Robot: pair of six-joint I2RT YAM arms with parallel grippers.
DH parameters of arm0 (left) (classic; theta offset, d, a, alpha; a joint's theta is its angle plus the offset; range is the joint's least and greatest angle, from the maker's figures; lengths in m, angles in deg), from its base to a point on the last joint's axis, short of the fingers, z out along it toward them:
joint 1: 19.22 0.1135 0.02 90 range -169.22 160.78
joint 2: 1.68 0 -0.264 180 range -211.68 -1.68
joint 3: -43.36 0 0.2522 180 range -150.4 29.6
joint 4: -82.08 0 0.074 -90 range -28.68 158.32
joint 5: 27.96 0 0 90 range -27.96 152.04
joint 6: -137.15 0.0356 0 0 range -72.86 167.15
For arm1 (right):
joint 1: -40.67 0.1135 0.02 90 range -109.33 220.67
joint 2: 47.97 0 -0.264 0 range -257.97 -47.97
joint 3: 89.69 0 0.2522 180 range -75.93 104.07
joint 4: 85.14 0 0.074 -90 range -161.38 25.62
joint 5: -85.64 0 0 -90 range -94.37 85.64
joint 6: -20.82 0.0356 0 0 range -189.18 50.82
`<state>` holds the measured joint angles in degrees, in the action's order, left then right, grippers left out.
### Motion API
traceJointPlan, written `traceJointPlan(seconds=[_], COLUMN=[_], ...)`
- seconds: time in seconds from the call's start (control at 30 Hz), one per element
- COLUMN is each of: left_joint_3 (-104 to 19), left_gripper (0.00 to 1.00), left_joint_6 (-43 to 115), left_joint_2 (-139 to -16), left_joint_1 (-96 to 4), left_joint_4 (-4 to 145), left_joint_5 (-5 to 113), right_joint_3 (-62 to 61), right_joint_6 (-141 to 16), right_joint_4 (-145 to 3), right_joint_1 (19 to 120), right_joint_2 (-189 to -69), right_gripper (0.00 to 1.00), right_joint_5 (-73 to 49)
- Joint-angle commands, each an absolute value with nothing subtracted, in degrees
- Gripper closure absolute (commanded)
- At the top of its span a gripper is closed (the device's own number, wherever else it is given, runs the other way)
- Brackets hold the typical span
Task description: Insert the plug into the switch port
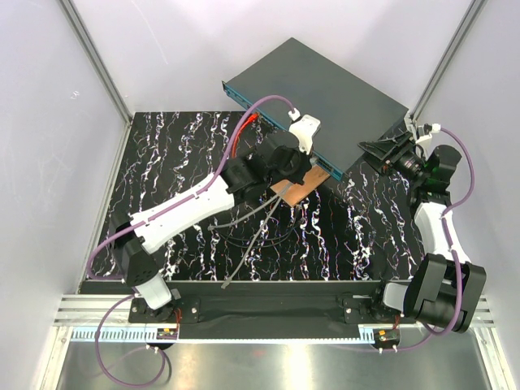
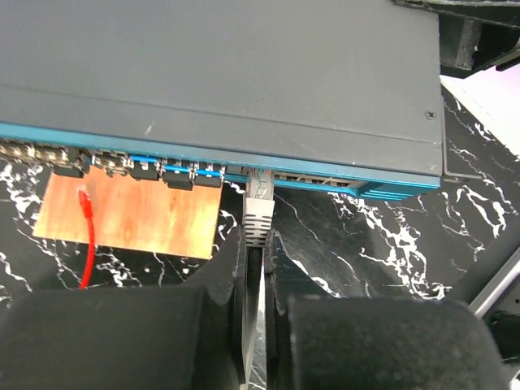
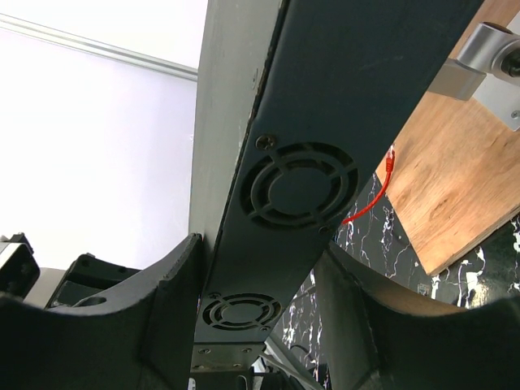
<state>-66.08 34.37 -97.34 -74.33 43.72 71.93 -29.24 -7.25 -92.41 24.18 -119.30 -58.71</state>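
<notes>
The switch (image 1: 325,89) is a flat dark grey box with its blue-teal socket face (image 2: 325,180) turned toward my left arm. My left gripper (image 2: 258,240) is shut on the grey plug (image 2: 257,213) just behind its ribbed boot. The plug's clear tip sits in a socket on the blue face. In the top view the left gripper (image 1: 302,165) is right at that face. My right gripper (image 3: 262,252) straddles the switch's end (image 3: 301,187), the side with round fan vents, with a finger against each side. It shows at the switch's right corner in the top view (image 1: 378,154).
A copper-brown square plate (image 2: 138,211) lies on the black marbled table under the socket face, left of the plug. A thin red cable (image 2: 86,236) crosses it. The plug's grey cable (image 1: 252,227) trails back toward the table's near edge. White walls enclose the table.
</notes>
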Motion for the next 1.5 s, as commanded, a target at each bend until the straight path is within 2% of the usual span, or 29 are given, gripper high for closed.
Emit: traceJointPlan(seconds=[0.0, 1.0, 1.13, 1.17, 1.27, 1.47], left_joint_3=[-70.0, -81.1, -77.5, -76.1, -68.5, -55.2], left_gripper=[1.00, 1.00, 0.83, 0.71, 0.55, 0.48], left_joint_6=[31.0, 32.6, 33.8, 34.2, 35.5, 36.7], left_joint_2=[-98.4, -108.3, -104.7, -103.4, -96.5, -79.2], left_joint_1=[-73.6, -73.4, -73.4, -73.3, -72.8, -71.6], left_joint_4=[51.3, 57.4, 56.1, 55.3, 54.2, 51.8], left_joint_5=[72.8, 70.9, 70.1, 70.0, 68.8, 67.5], right_joint_3=[-29.4, -32.3, -30.1, -28.8, -26.6, -24.9], right_joint_6=[-9.9, -11.1, -12.5, -13.5, -14.9, -16.3], right_joint_4=[-97.1, -96.9, -94.5, -93.0, -89.7, -86.8], right_joint_1=[27.7, 30.2, 30.2, 30.2, 30.0, 29.3], right_joint_2=[-118.0, -117.0, -117.6, -117.8, -118.1, -119.6], right_gripper=[1.00, 1.00, 1.00, 1.00, 0.99, 0.89], right_joint_5=[-59.9, -59.4, -58.9, -58.9, -58.2, -58.2])
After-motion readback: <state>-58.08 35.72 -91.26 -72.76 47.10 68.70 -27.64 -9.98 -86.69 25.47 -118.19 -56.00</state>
